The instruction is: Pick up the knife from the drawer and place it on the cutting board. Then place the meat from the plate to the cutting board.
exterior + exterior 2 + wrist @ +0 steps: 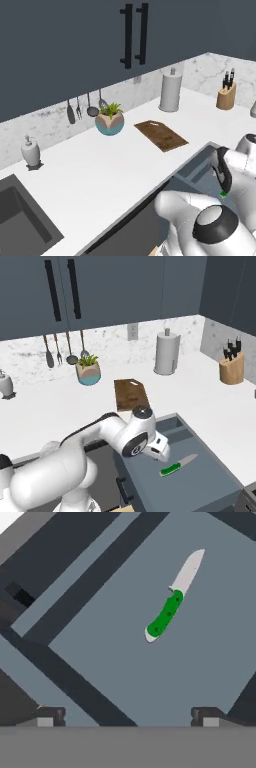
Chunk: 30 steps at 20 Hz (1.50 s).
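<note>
The drawer (202,483) stands pulled out below the counter edge. The knife (177,465), with its green handle and short silver blade, lies flat on the drawer's grey floor (210,662). In the hand view the knife (172,602) is ahead of my fingertips and slightly right, with its blade pointing away. My gripper (127,719) hangs open above the drawer, just left of the knife (161,453), and holds nothing. The dark brown cutting board (131,394) lies bare on the white counter behind the drawer (161,135). The meat and the plate are out of view.
A potted plant (110,121) stands left of the board, and a paper towel roll (170,91) behind it. A knife block (226,95) sits at the far right. A soap dispenser (31,151) and sink (20,215) are at left. Utensils (82,107) hang on the backsplash.
</note>
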### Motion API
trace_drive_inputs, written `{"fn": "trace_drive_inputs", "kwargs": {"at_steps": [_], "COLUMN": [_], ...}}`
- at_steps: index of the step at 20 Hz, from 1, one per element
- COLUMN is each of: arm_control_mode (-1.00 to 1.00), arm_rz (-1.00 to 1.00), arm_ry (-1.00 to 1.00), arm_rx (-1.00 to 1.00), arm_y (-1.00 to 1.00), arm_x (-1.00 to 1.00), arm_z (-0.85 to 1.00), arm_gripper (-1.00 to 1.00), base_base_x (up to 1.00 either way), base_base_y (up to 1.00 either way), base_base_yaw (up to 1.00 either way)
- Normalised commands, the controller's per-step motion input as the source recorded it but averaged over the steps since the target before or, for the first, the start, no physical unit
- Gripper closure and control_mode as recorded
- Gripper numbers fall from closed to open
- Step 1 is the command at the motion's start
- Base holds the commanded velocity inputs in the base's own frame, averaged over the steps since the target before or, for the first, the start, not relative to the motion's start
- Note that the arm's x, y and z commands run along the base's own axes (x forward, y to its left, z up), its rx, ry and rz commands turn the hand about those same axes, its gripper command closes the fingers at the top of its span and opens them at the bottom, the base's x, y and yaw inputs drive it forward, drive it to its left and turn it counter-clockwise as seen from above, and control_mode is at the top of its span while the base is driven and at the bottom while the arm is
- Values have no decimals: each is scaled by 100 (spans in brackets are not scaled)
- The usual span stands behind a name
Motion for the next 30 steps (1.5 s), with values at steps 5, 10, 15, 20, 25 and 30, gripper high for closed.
{"fn": "trace_drive_inputs", "kwargs": {"at_steps": [5, 10, 15, 20, 25, 30], "arm_control_mode": [-100, -100, -100, -100, -100, -100], "arm_rz": [-46, -20, -1, 0, 0, 0], "arm_ry": [4, 16, 0, 0, 0, 6], "arm_rx": [-17, 6, 12, 17, 1, 0], "arm_y": [-47, -44, -46, -27, -1, 0], "arm_x": [0, 1, 10, 18, 27, 34], "arm_z": [-5, -1, -2, -3, -4, -36], "arm_gripper": [-100, -100, -100, -100, -100, -100], "base_base_x": [0, 0, 0, 0, 0, 0], "base_base_y": [0, 0, 0, 0, 0, 0], "base_base_yaw": [0, 0, 0, 0, 0, 0]}}
